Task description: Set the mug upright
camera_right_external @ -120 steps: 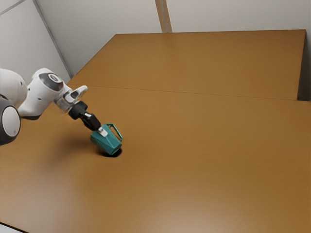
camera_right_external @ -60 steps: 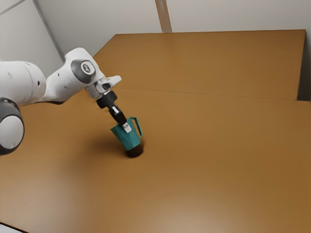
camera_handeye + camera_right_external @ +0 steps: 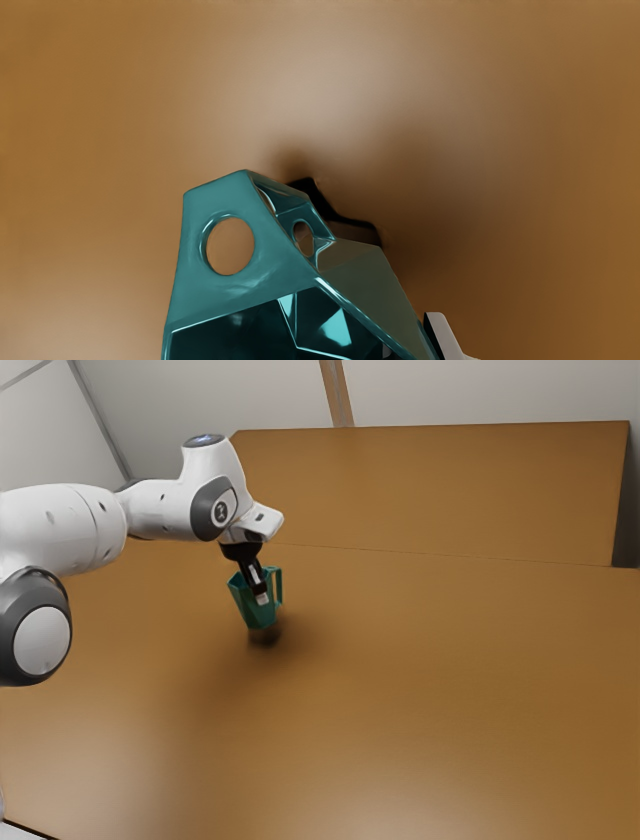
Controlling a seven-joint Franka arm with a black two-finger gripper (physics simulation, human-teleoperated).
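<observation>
- The mug point(image 3: 257, 616) hangs in or just over its shadow point(image 3: 265, 639), mouth upward and leaning toward the exterior view's left; whether its base touches the table point(image 3: 450, 690) is hard to tell.
- The gripper point(image 3: 262, 598) holds the mug by its wall, the fingers closed on it from inside and outside.
- In the wrist view, one fingertip point(image 3: 442, 332) lies against the outer face, cut off by the frame; of the other, a grey sliver point(image 3: 386, 351) peeps out within the dark mouth.
- The near part of the mug's rim is also cut off there, and the base is hidden below the body.
- The handle point(image 3: 279, 588) points toward the exterior view's right.
- The arm point(image 3: 155, 510) enters from the exterior view's left, its lower part cut off.
- The table is brown wood with a soft sheen, a thin seam point(image 3: 400, 551) crossing its far part.
- Behind stands a pale grey wall point(image 3: 480, 390) with an upright wooden strip point(image 3: 337, 395).
</observation>
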